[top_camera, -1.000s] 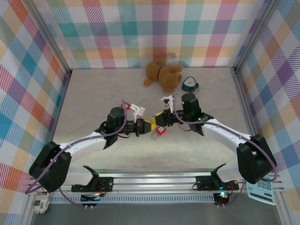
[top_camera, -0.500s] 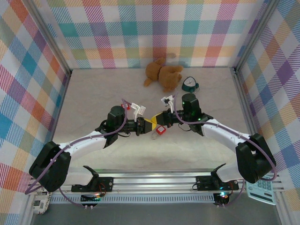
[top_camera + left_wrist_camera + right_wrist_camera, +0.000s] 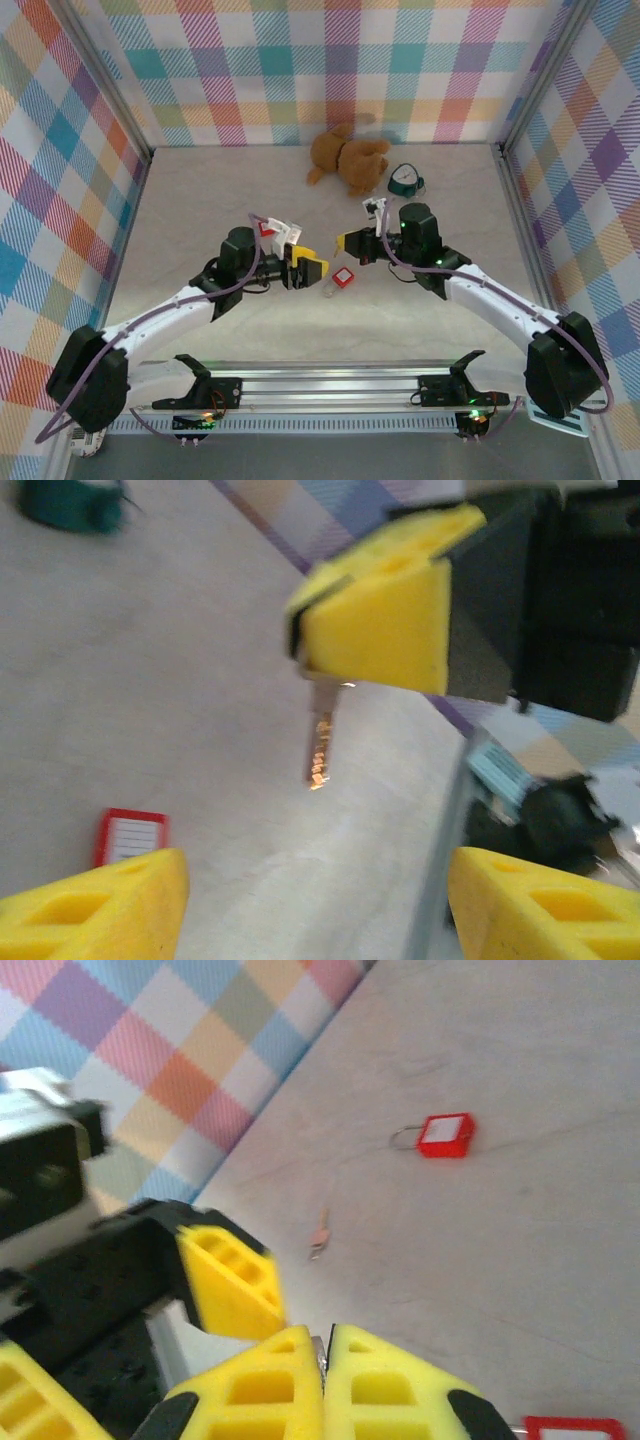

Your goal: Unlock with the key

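Note:
The key (image 3: 320,745), slim and silvery with a coppery glint, hangs blade-down from my right gripper (image 3: 343,243), which is shut on its head. In the right wrist view just a metal sliver (image 3: 320,1348) peeks between the closed yellow fingers (image 3: 260,1390). My left gripper (image 3: 312,268) faces it from the left, a short gap away, open and holding nothing (image 3: 315,875). A red padlock (image 3: 343,277) lies flat on the table just below and between the two grippers, and its corner shows in the left wrist view (image 3: 130,835).
A second red padlock (image 3: 267,228) (image 3: 445,1135) lies beside the left arm. A small coppery key-like piece (image 3: 320,1232) rests on the table. A brown teddy bear (image 3: 346,157) and a teal object (image 3: 405,180) sit at the back.
The two grippers were pressed tip to tip over the padlock. They have now drawn apart: the left one opened and backed off left, the right one pulled back up and right with the key.

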Available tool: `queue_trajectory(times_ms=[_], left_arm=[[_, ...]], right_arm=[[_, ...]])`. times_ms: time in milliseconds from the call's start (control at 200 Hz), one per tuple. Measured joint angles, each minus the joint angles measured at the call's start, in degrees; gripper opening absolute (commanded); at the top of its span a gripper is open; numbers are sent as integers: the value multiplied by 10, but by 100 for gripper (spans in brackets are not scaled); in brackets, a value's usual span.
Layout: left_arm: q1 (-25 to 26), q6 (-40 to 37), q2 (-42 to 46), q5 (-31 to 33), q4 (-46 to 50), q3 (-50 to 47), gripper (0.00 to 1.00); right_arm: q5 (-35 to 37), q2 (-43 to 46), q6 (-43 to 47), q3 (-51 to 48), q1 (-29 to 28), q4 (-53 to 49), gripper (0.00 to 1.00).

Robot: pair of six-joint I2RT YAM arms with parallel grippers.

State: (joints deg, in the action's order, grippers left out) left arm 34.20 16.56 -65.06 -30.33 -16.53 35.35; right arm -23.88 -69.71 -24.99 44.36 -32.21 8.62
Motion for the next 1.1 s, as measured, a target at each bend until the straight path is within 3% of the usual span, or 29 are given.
queue_trajectory(times_ms=[150,265,440,565,780,945,1095], left_arm=[[0,8,65,165,14,-2,60],[0,21,66,250,37,3,60],[29,-7,-49,330,166,108,64],[115,-64,-183,401,261,233,66],[192,-136,-374,433,407,384,67],[196,-164,-468,424,510,461,67],[196,-177,-502,419,572,512,66]], right_arm=[[80,33,7,-1,0,-25,2],[138,58,11,-17,0,-31,2],[233,91,15,-56,0,-51,1],[304,108,15,-71,0,-84,0],[396,110,8,-71,9,-152,0],[419,134,2,-74,25,-178,0],[419,158,1,-88,35,-182,0]])
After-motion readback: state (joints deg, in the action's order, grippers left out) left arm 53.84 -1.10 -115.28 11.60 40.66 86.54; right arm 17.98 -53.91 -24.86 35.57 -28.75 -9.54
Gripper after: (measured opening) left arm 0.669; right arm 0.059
